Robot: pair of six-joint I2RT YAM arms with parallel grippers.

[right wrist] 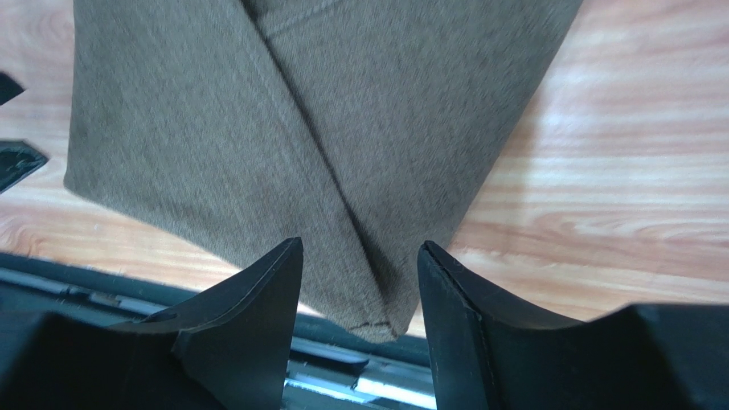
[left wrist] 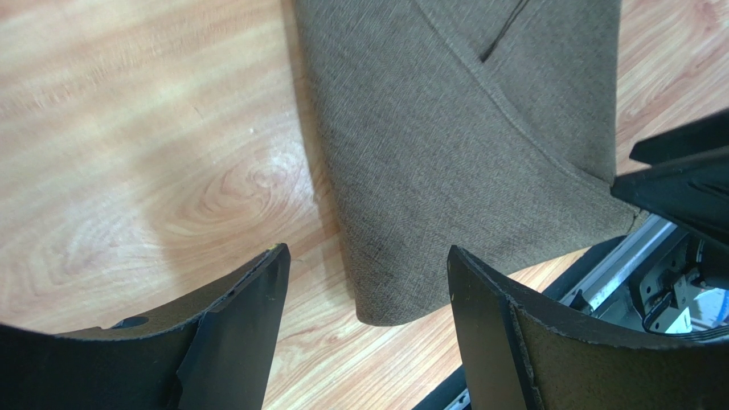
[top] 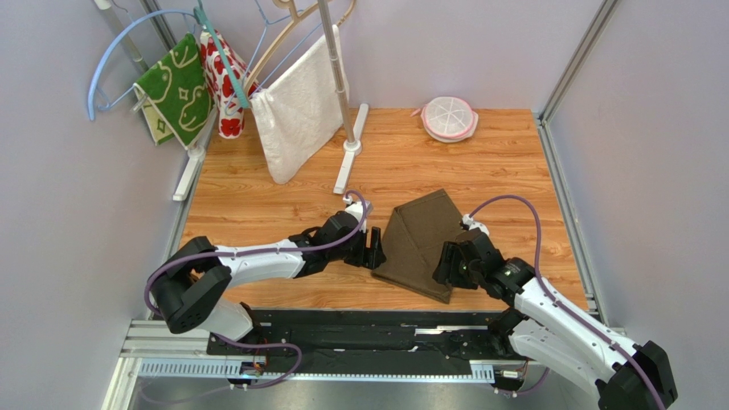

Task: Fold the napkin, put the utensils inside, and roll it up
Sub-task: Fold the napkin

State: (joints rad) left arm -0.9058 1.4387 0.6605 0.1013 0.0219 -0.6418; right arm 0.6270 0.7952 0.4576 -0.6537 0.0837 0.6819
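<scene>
Centrally on the wooden table (top: pixel 257 201) lies the folded dark brown napkin (top: pixel 423 235), with the left gripper (top: pixel 375 249) at its left edge and the right gripper (top: pixel 447 265) over its near corner, both open and holding nothing.

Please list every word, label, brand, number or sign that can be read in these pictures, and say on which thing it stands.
None can be read.
The dark brown felt-like napkin is plain.
The hanging green cloth and the red and white cloth bear only drawn shapes, no letters.
</scene>
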